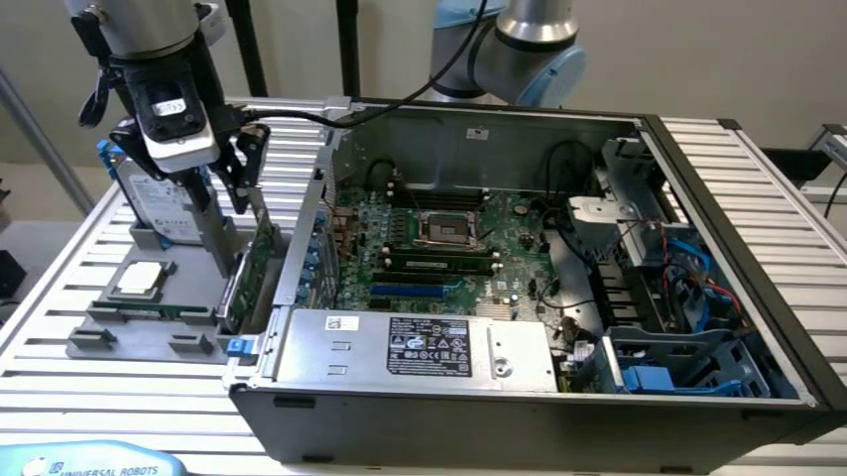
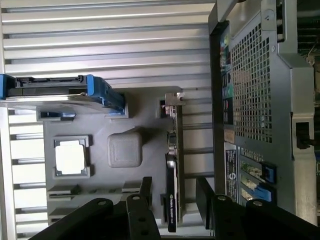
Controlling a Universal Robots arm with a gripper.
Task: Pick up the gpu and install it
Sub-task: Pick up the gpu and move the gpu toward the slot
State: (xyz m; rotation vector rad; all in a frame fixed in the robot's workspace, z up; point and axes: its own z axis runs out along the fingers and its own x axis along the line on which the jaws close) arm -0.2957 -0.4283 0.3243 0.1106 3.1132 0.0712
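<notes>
Noted gripper (image 2: 175,200) partly open, gripping nothing. Found low over gpu (image 2: 175,145), one finger on each side of the card, gaps visible both sides. Recorded gpu standing on edge in a slot of gray holder tray (image 2: 145,115), just beside open computer case (image 1: 530,416). Logged processor chip (image 2: 70,159) and blue-framed hard drive (image 2: 55,87) on same tray.

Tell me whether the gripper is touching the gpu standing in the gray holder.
Apart. In the wrist view the open gripper sits with a finger on either side of the gpu, and a gap shows between the card and each finger.
</notes>
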